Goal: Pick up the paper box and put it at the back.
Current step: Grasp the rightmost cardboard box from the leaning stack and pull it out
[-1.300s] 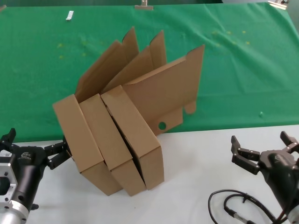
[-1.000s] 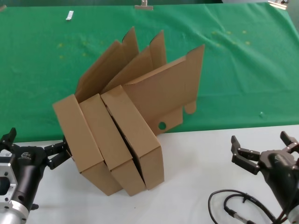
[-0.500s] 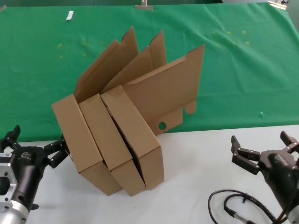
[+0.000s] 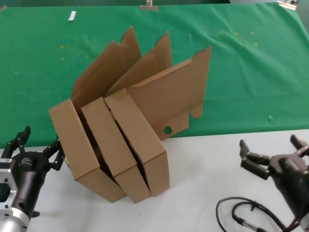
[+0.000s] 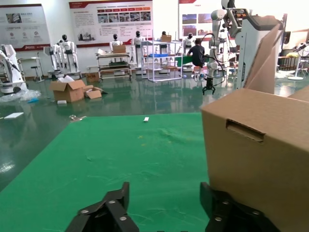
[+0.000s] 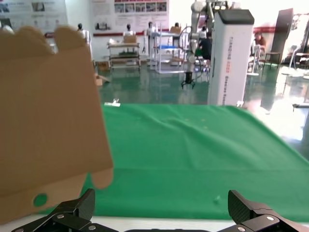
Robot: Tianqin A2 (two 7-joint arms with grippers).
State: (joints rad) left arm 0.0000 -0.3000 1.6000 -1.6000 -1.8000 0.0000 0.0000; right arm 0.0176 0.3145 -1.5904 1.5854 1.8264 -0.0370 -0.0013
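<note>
3 identical brown cardboard boxes stand side by side, leaning, across the line where the white tabletop meets the green cloth; their lower corners rest on the white surface and their raised lid flaps fan out over the green. The paper box is the leftmost of the 3. The middle box is separated from it by a gap. The right box has its lid flap raised, showing a small round hole and a tab. The left gripper sits low at the near left, fingers partly closed, with 1 finger at the paper box's outer side; nothing is held. The right gripper waits at the near right over the tabletop, spread wide and empty, well apart from the boxes. A black cable lies looped on the tabletop beside it.
</note>
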